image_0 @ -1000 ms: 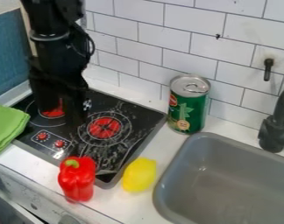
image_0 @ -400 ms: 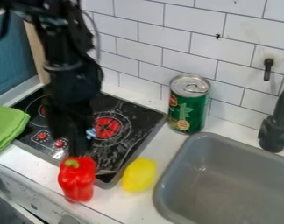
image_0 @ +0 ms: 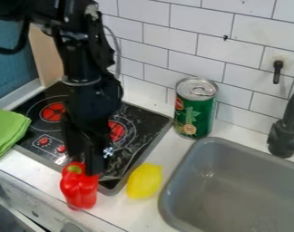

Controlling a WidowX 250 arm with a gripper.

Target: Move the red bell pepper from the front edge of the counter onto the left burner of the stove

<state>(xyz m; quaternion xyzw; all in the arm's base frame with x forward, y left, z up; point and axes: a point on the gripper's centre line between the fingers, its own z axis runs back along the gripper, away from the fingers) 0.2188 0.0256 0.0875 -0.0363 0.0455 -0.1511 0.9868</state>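
Claw [image_0: 85,166] open, empty, over red pepper [image_0: 80,191] with partly hidden top, gap width unclear.

Clock directions are as seen from the end effector [image_0: 85,165], with 12 at the view's top. The red pepper [image_0: 80,190] blocks 6 o'clock, right at the end effector; whether they touch is unclear. The yellow lemon [image_0: 144,181] stands in the way at 4, leaving a gap of tabletop [image_0: 116,206] at 5. A tall green can [image_0: 195,111] obstructs 2, before the tiled wall [image_0: 173,38]. Beyond the lemon, the sink basin [image_0: 234,183] offers open depth towards 3.
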